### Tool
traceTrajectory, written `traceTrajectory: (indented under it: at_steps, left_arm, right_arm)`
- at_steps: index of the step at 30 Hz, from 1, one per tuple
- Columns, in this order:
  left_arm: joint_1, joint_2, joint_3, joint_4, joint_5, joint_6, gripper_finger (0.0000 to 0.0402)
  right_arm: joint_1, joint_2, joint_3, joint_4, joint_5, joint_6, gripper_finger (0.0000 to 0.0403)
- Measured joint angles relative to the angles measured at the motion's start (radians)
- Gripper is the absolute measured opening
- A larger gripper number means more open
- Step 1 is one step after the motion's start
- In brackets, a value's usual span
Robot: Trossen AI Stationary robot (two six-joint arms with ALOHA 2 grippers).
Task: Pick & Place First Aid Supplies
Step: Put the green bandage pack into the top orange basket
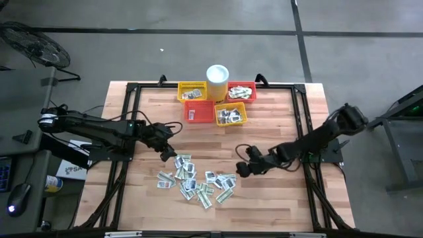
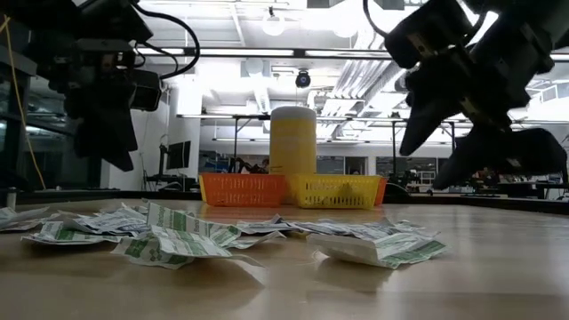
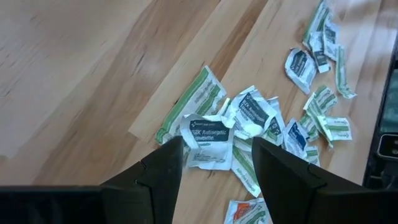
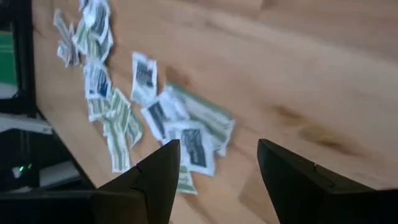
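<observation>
Your left gripper [image 3: 214, 165] hangs with jaws spread, empty; the scattered white and pale-green flat paper sachets [image 3: 208, 134] lie on the wooden table [image 3: 81, 68] just beyond them. Your right gripper [image 4: 217, 168] likewise gapes, sachets just ahead.

Wooden table [image 1: 277, 205]: sachets [image 1: 196, 183], baskets [image 1: 213, 103], canister [image 1: 217, 82].

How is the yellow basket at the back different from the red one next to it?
The back-left yellow basket is bright yellow and sits beside the white-lidded canister; the red basket is red-orange and sits nearer the loose pile of sachets. Each seems to hold only a sachet or two. Both are small mesh baskets on the wooden table.
</observation>
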Motion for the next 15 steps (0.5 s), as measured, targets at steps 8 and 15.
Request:
traceTrajectory:
  at_steps: [8, 15]
  left_arm:
    - [0.000, 0.000, 0.000, -0.004, -0.003, 0.006, 0.0191]
    - [0.000, 0.000, 0.000, -0.008, -0.002, 0.017, 0.0191]
  right_arm:
    - [0.026, 0.151, 0.001, 0.135, -0.001, 0.065, 0.0208]
    - [0.030, 0.234, 0.027, 0.220, 0.003, 0.068, 0.0208]
